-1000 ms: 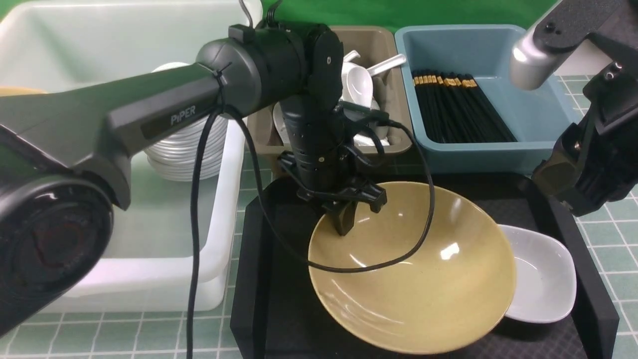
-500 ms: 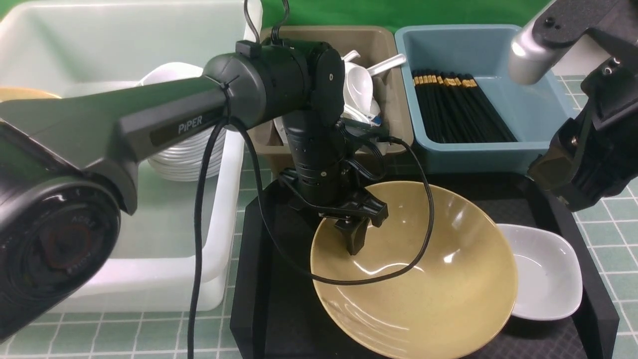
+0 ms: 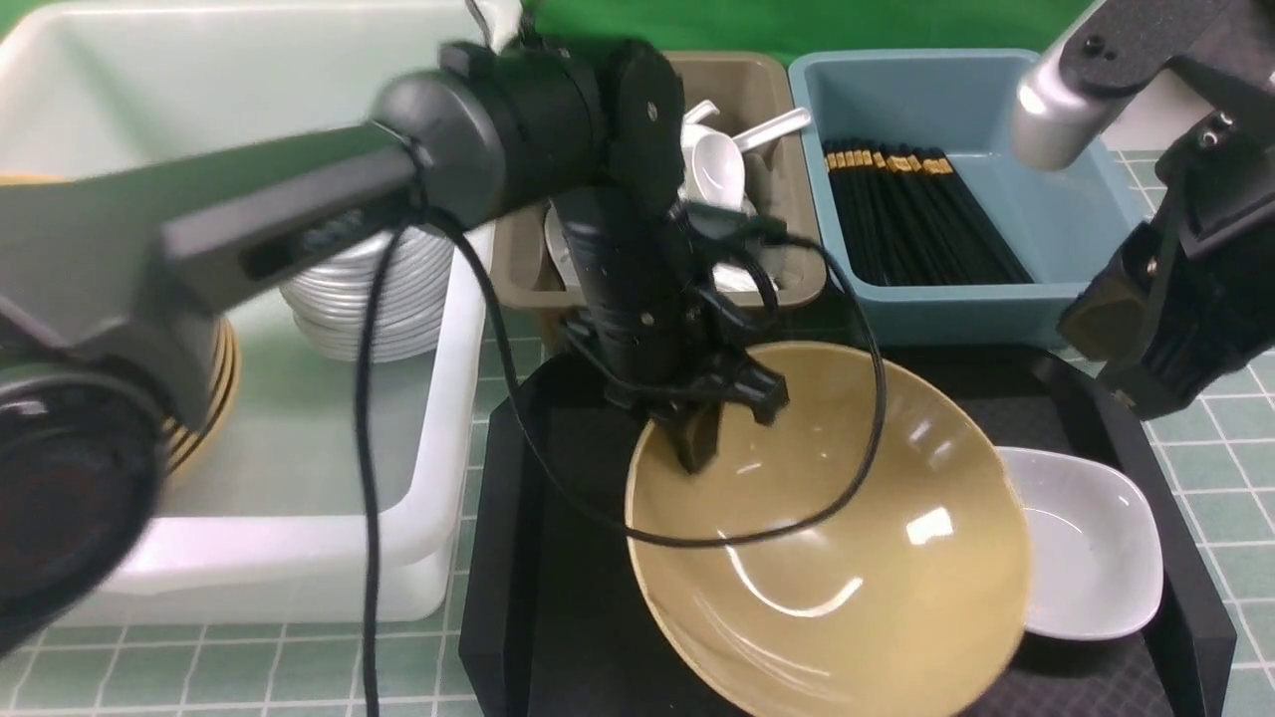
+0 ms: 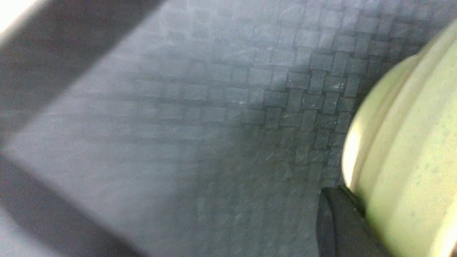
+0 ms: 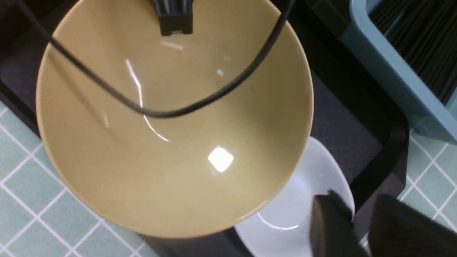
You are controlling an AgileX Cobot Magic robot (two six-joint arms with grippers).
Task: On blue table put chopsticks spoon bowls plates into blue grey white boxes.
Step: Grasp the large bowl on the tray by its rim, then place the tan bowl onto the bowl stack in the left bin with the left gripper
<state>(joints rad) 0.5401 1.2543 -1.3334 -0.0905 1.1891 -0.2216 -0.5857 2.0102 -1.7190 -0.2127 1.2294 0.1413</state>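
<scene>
The left end effector (image 3: 687,448) is clenched on just the 10 o'clock rim of the tilted bowl (image 3: 847,558) over the tray (image 3: 508,558), so the glossy wall could slip free or its 4 o'clock edge knock the dish (image 3: 1091,543); the right end effector (image 5: 357,208) is not clenched.

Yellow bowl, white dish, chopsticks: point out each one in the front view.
yellow bowl (image 3: 896,617), front view, on its glossy inner wall.
white dish (image 3: 1091,548), front view, on its shallow hollow.
chopsticks (image 3: 916,219), front view, on the middle of the black bundle.
</scene>
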